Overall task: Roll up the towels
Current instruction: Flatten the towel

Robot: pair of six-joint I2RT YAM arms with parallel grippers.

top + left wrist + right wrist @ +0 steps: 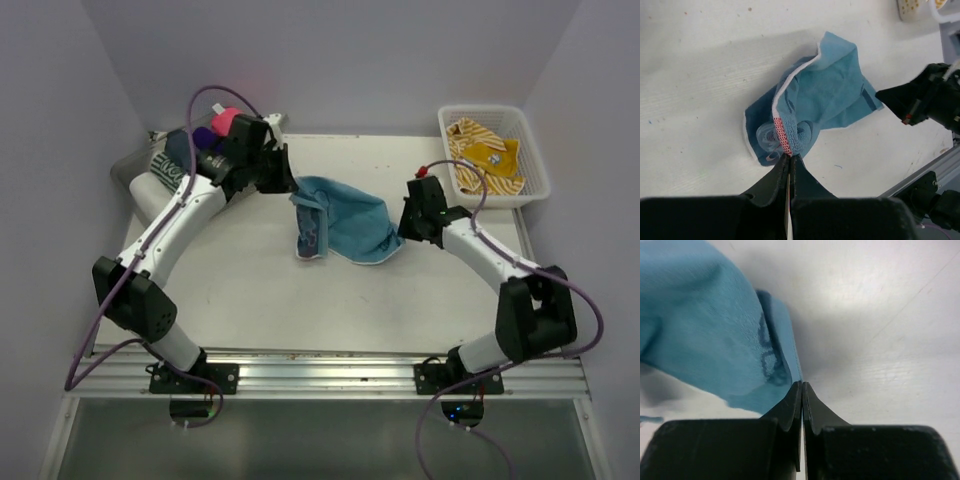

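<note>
Towel-rolling update, top view first: blue towel [345,222] sits in the middle of the table [250,295], strung between the left gripper [285,182] and right gripper [404,226]. Its long axis runs left to right, and one flap droops toward the near edge. My guess is they're holding opposite ends to spread it flat before rolling. Yellow striped towel [485,152] sits in the white basket [495,111], far right.

Left wrist cam: jaws clamped on the hem right by a red mesh tag [782,134], cloth bunched and curled just ahead.

Right wrist cam: that one's closed too, looks like it's pinching the blue edge at the tips, cloth trailing off left.
</note>
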